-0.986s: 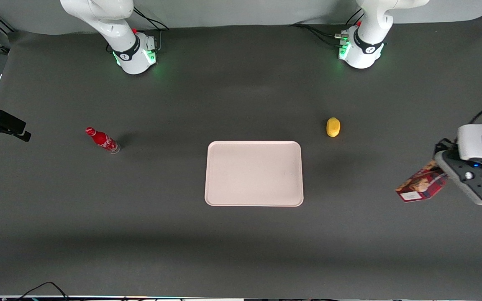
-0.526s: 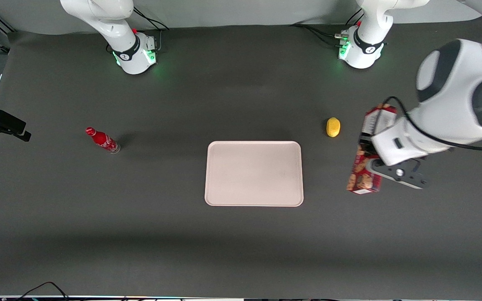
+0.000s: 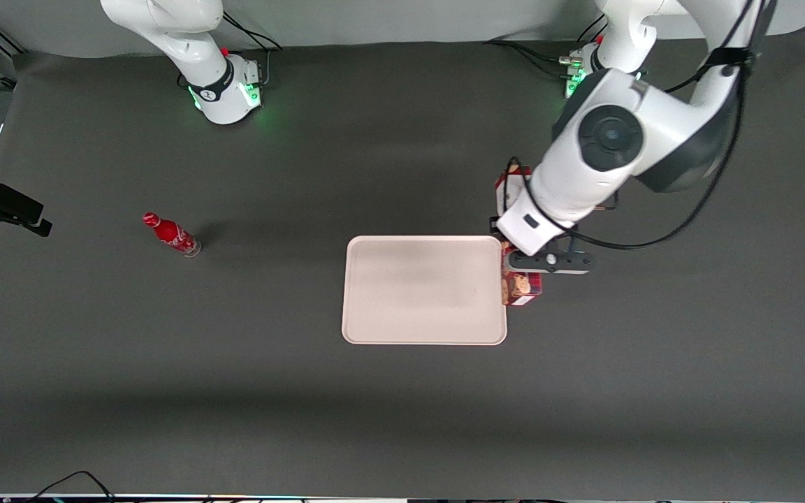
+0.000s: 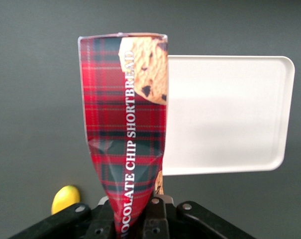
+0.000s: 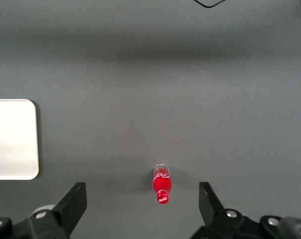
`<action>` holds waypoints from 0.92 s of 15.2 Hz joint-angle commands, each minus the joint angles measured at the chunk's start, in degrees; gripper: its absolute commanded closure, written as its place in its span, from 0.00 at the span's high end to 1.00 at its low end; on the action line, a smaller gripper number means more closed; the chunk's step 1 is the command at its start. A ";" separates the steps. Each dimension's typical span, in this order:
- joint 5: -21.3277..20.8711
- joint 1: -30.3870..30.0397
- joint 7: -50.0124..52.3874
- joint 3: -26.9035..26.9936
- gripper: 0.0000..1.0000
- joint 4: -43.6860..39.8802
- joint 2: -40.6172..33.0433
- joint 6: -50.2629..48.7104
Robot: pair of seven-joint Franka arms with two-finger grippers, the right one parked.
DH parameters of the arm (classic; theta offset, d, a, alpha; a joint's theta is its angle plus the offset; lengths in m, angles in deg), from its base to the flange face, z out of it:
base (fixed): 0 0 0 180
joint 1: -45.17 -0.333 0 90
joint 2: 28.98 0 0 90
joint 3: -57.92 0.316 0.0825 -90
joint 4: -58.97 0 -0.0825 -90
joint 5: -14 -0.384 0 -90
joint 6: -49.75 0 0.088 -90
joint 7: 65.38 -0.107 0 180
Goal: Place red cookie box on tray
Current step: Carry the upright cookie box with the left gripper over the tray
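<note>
You have the long, narrow dark-red plaid cookie box [image 3: 520,288] clamped in the left arm's end effector [image 4: 140,219], its carton wall creased where the fingers squeeze it. It hangs in the air high above the edge of the flat pale pink rectangular tray [image 3: 423,290] on the working arm's side, part over the rim, part over the dark grey table [image 3: 402,405]. A small yellow rounded object [image 4: 65,198] lies on the table near the end effector. A small red bottle [image 3: 171,235] stands toward the parked arm's end.
</note>
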State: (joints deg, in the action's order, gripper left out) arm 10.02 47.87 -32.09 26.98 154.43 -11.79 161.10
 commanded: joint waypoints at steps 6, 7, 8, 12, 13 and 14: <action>-11.55 1.34 13.63 -2.46 0.00 10.27 3.27 15.99; -13.23 1.34 14.43 -2.46 0.00 10.27 4.94 17.31; -13.94 1.51 15.04 -2.46 0.00 10.27 6.53 19.06; -19.64 1.52 15.84 -2.46 0.00 9.48 11.45 21.63; -21.14 1.52 15.84 -2.46 0.00 9.04 12.59 21.63; -22.37 1.52 15.84 -2.37 0.00 8.17 13.91 21.63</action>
State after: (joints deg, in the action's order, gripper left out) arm -8.16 49.05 -17.93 24.65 164.89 -0.65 182.45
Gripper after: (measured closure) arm 0.868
